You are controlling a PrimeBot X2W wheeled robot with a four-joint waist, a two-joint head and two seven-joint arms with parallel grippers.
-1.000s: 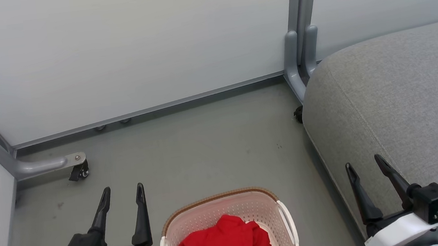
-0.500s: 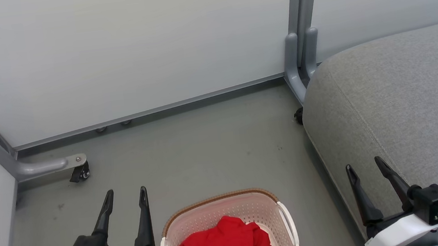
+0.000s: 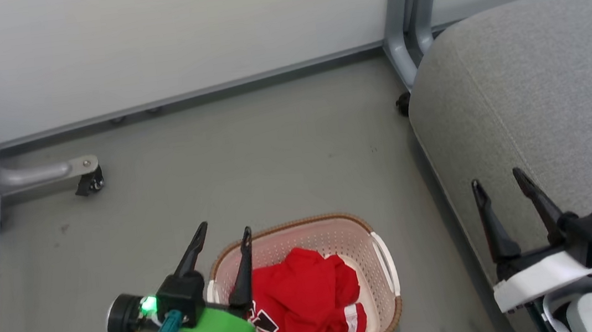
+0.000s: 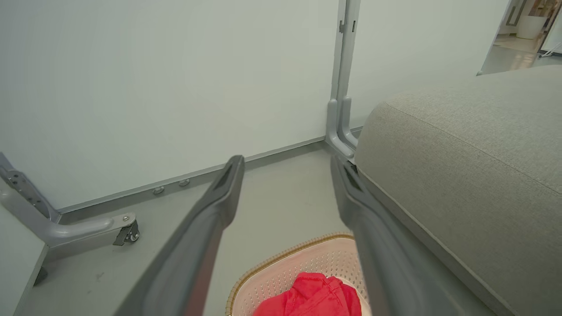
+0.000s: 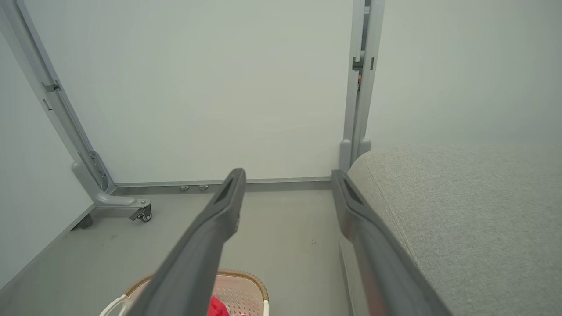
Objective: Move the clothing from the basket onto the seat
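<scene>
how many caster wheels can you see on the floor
2. One caster under the grey partition foot at the left; a second, dark wheel beside the far corner of the seat. More may be hidden behind the seat.

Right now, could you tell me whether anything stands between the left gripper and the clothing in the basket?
Nothing visible does. The left gripper hangs open at the left rim of the basket, and the clothing lies uncovered inside it, with nothing on top.

Red, white-trimmed clothing [image 3: 302, 293]; cream perforated brown-rimmed basket [image 3: 332, 238]; grey woven seat [image 3: 543, 87].
</scene>
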